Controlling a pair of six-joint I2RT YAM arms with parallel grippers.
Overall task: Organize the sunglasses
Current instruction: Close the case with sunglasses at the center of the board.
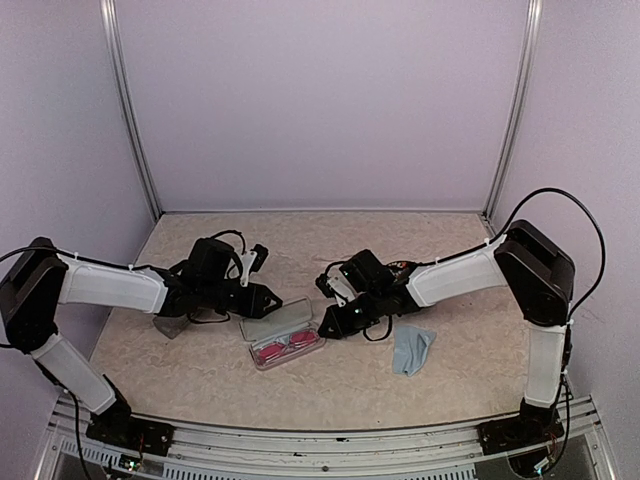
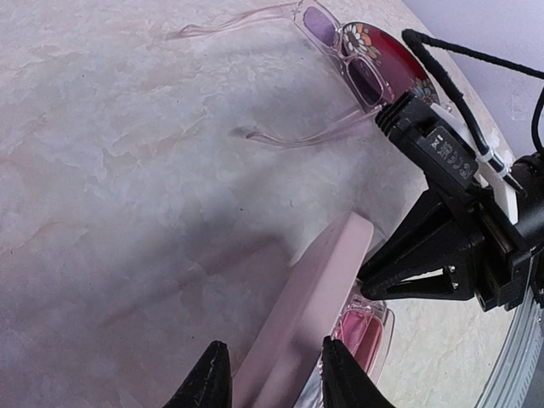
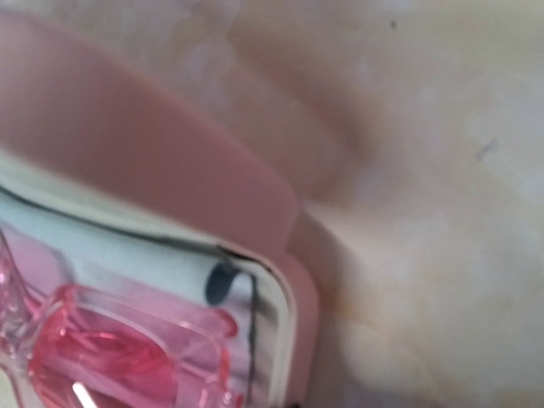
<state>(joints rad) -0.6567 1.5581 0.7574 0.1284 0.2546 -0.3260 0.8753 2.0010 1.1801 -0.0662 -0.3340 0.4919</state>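
The red-pink sunglasses point(image 1: 285, 349) lie folded inside the open pink case point(image 1: 262, 357), which rests on the surface point(image 1: 200, 370) near its middle, between the two arms and a little to the near side of them. The lid point(image 2: 314, 289) of the case stands raised along its far side. The left gripper point(image 2: 274, 374) reaches in from the left, and its fingertips point(image 2: 212, 378) sit on either side of that lid, closing on its edge. The right gripper point(image 2: 364, 279) comes from the right, its tip at the right end of the case just above the rim, its jaws drawn together to a point. I cannot tell whether anything is pinched between them, since the right wrist view shows only the corner of the case and the red-pink lenses close up. The pale sunglasses point(image 2: 344, 53), with purple-tinted lenses and long clear arms spread open, lie on the surface farther back, just beside a dark red floral case point(image 2: 387, 51) on the far side of the right arm. A light-blue cloth point(image 1: 412, 348) lies crumpled to the right of the pink case, apart from it. A grey object point(image 1: 170, 326) shows partly under the left arm.
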